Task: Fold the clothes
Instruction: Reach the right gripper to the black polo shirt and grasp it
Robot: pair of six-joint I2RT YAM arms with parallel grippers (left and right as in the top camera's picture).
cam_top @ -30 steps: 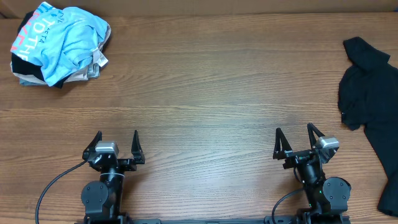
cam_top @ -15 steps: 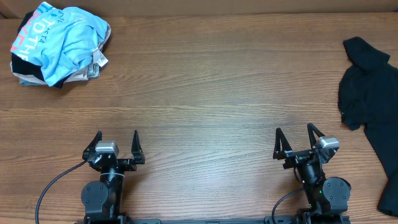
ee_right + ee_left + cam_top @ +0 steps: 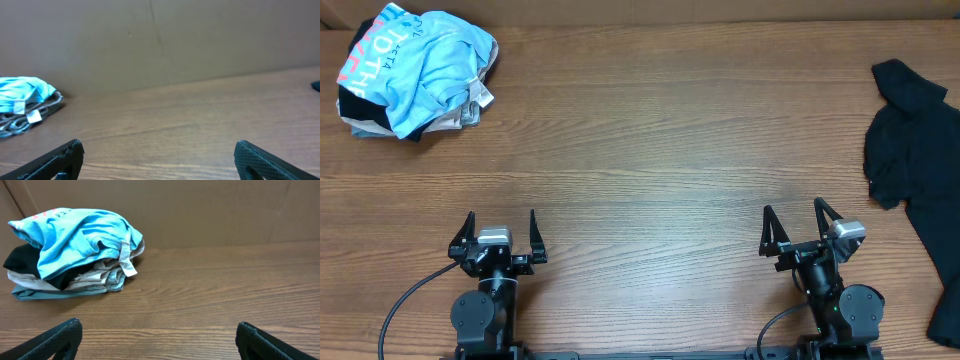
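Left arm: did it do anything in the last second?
The left gripper swung slightly to its left, open and holding nothing. The right gripper, the black polo shirt and the light-blue T-shirt stayed where they were.

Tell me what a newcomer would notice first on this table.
The bright light-blue T-shirt tops a crumpled pile of clothes in the far left corner. A black shirt lies rumpled at the right edge, partly out of view. Near the front edge, the left gripper and right gripper sit open and empty.
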